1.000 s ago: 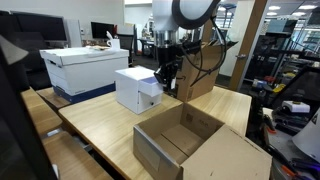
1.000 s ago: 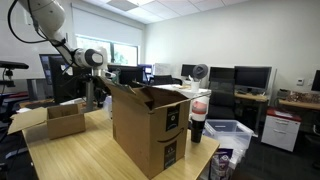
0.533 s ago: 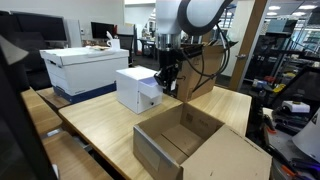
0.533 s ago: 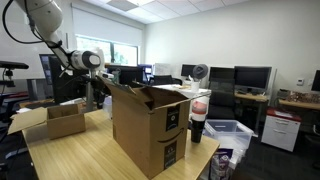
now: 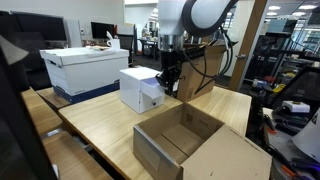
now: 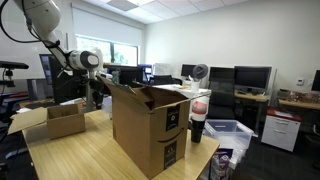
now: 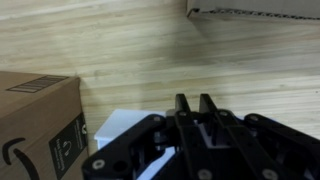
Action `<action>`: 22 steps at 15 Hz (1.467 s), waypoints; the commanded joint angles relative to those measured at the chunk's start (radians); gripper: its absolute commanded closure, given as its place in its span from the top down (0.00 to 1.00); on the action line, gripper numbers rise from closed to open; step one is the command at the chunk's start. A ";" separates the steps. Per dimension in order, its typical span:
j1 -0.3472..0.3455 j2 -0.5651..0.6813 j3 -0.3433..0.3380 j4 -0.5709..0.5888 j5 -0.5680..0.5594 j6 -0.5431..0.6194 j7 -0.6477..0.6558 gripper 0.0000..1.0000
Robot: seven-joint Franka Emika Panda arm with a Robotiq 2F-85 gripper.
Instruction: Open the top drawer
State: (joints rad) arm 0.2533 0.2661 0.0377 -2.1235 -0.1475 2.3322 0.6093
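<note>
The small white cube cabinet (image 5: 138, 88) stands on the wooden table. Its top drawer (image 5: 150, 88) faces my gripper, and the front seems to stand out slightly from the body. My gripper (image 5: 164, 82) is at that front, fingers nearly together. In the wrist view the fingers (image 7: 197, 100) are close together over a white surface (image 7: 115, 135); the knob is hidden between them. In an exterior view the arm and gripper (image 6: 96, 92) are at far left, and the cabinet is hidden behind cardboard boxes.
A large white lidded storage box (image 5: 85, 62) stands behind the cabinet. An open cardboard box (image 5: 190, 140) lies in front, and a tall cardboard box (image 5: 200, 78) stands right behind the gripper. In the wrist view, a cardboard box (image 7: 35, 120) is at left.
My gripper has moved slightly to the right, and the white cabinet's top drawer front has shifted the same way with it.
</note>
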 commanded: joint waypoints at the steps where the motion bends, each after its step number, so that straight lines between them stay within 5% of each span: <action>1: -0.009 -0.012 0.010 -0.050 0.018 -0.013 0.021 0.42; 6: -0.016 -0.013 0.021 -0.061 0.049 -0.054 -0.013 0.62; 12: -0.012 -0.059 0.031 0.001 0.055 -0.174 -0.014 0.99; 22: -0.022 -0.126 0.036 0.202 -0.012 -0.382 0.015 1.00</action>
State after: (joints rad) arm 0.2463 0.1630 0.0580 -1.9434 -0.1297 1.9862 0.6124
